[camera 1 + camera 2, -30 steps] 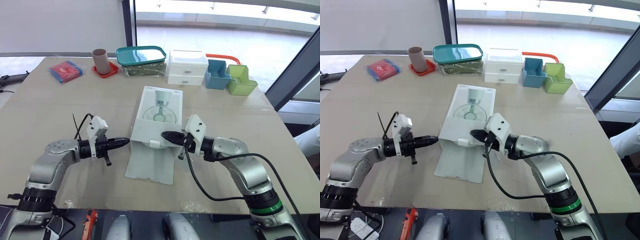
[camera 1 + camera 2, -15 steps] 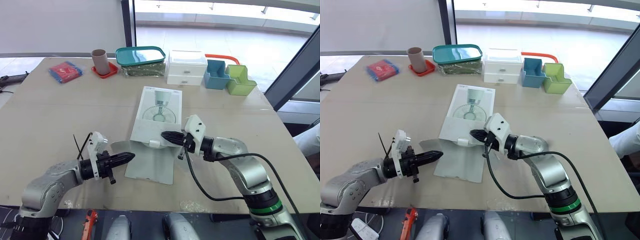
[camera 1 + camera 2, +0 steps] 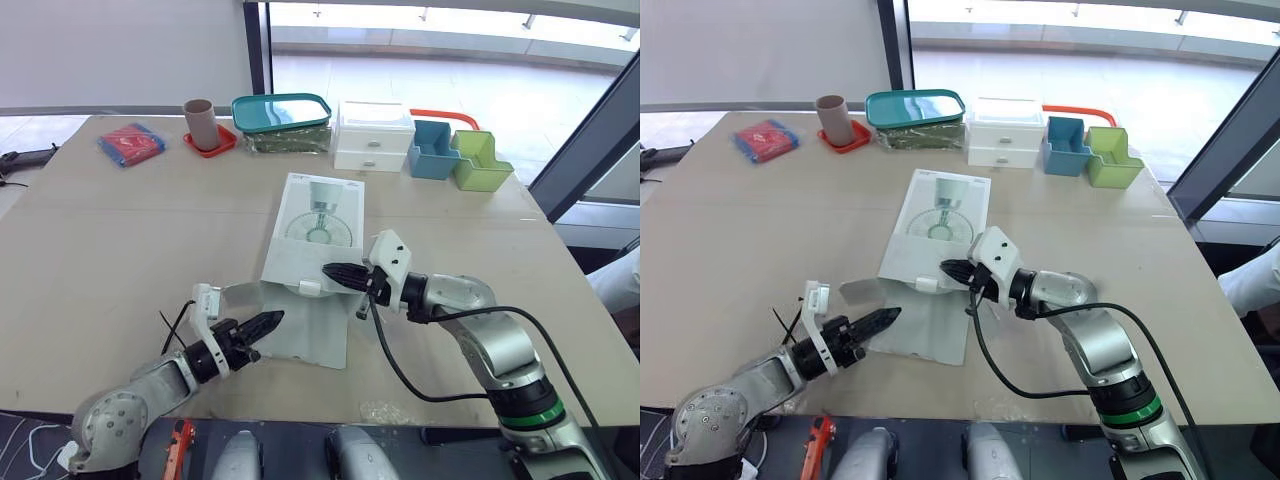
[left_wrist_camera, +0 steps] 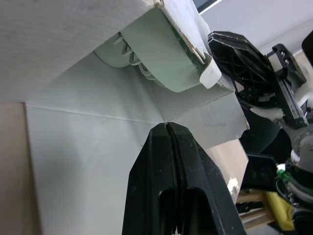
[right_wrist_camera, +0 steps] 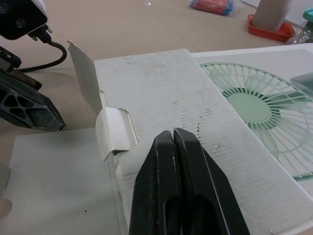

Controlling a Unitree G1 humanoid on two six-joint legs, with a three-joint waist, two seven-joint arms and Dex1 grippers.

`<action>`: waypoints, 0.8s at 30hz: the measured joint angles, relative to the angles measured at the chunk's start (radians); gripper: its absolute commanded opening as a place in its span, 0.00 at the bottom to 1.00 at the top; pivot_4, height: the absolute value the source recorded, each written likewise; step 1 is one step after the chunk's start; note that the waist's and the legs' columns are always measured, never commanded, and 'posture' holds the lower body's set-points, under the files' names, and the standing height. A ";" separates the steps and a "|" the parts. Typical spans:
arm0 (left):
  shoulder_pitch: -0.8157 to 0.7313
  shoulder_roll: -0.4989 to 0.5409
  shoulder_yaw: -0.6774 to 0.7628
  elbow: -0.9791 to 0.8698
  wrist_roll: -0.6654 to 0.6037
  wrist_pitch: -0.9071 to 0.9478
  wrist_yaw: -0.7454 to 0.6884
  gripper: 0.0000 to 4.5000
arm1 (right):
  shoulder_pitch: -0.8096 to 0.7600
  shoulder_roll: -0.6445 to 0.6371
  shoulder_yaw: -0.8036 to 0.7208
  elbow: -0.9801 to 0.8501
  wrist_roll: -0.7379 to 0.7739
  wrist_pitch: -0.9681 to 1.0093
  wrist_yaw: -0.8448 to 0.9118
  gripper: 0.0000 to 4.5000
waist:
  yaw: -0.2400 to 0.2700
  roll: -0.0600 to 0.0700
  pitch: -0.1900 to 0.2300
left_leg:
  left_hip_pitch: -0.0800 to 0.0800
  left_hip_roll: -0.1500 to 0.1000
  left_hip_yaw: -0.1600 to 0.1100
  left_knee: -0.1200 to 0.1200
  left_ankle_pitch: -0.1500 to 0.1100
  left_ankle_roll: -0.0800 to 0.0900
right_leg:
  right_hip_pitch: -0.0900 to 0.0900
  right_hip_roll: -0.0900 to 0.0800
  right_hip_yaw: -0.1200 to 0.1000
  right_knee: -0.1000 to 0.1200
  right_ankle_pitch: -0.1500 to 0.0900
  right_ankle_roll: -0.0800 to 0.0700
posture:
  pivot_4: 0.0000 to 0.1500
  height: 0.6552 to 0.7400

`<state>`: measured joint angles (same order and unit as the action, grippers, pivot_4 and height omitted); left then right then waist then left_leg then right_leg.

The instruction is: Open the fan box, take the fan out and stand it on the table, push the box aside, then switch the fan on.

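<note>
Fan box [image 3: 315,222] has a green fan picture printed on top. Left hand [image 3: 275,318] over the open flap [image 3: 312,338], right hand [image 3: 328,270] at the box's front edge, both pinched closed.

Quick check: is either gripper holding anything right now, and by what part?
Nothing is held. The left gripper is shut empty, pointing at the opened flap of the fan box; the right gripper is shut empty over the box's open end.

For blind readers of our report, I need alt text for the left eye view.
A white fan box lies on a beige table, its front flap folded open toward the robot. The right gripper, shut, sits at the box's open end; the left gripper, also shut, has its tip over the flap's left side. Containers line the far edge.
</note>
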<state>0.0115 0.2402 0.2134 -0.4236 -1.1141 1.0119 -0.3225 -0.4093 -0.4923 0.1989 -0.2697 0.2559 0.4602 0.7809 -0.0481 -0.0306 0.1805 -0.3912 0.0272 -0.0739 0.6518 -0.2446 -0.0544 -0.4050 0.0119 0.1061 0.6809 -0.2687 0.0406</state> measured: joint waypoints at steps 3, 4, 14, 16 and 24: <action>-0.001 0.000 -0.003 0.001 -0.010 0.000 0.034 0.00 | -0.004 0.000 0.000 0.002 -0.001 0.001 0.004 0.01 | 0.000 0.000 0.000 | 0.000 0.000 0.000 0.000 0.000 0.000 | 0.000 0.000 0.000 0.000 0.000 0.000 | 1.00 1.00; -0.001 0.000 -0.003 0.002 -0.012 0.000 0.036 0.00 | -0.004 0.000 0.000 0.003 -0.001 0.001 0.004 0.01 | 0.000 0.000 0.000 | 0.000 0.000 0.000 0.000 0.000 0.000 | 0.000 0.000 0.000 0.000 0.000 0.000 | 1.00 1.00; -0.068 -0.022 -0.022 0.099 -0.041 -0.012 0.006 0.47 | -0.011 -0.002 0.000 0.009 -0.006 0.002 0.020 0.00 | 0.000 0.000 0.000 | 0.000 -0.001 0.000 0.000 0.000 0.000 | 0.000 0.000 0.000 0.000 0.000 0.000 | 1.00 1.00; -0.087 -0.036 -0.022 0.131 -0.048 -0.014 0.003 0.62 | -0.012 -0.007 0.000 0.008 -0.006 0.004 0.022 0.00 | 0.000 0.000 0.000 | 0.000 -0.001 0.000 0.000 0.000 0.000 | 0.000 0.000 0.000 0.000 0.000 0.000 | 1.00 1.00; -0.112 -0.068 -0.029 0.172 -0.018 -0.059 0.010 0.99 | -0.013 -0.020 -0.002 0.001 -0.005 0.017 0.025 0.00 | 0.001 0.000 0.000 | 0.000 -0.001 0.000 0.000 0.000 -0.001 | 0.000 0.000 0.000 0.000 0.000 0.000 | 1.00 1.00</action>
<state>-0.1010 0.1727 0.1841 -0.2516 -1.1318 0.9532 -0.3128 -0.4219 -0.5128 0.1970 -0.2691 0.2510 0.4774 0.8064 -0.0475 -0.0304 0.1802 -0.3913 0.0262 -0.0738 0.6517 -0.2443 -0.0550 -0.4047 0.0117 0.1063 0.6807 -0.2688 0.0407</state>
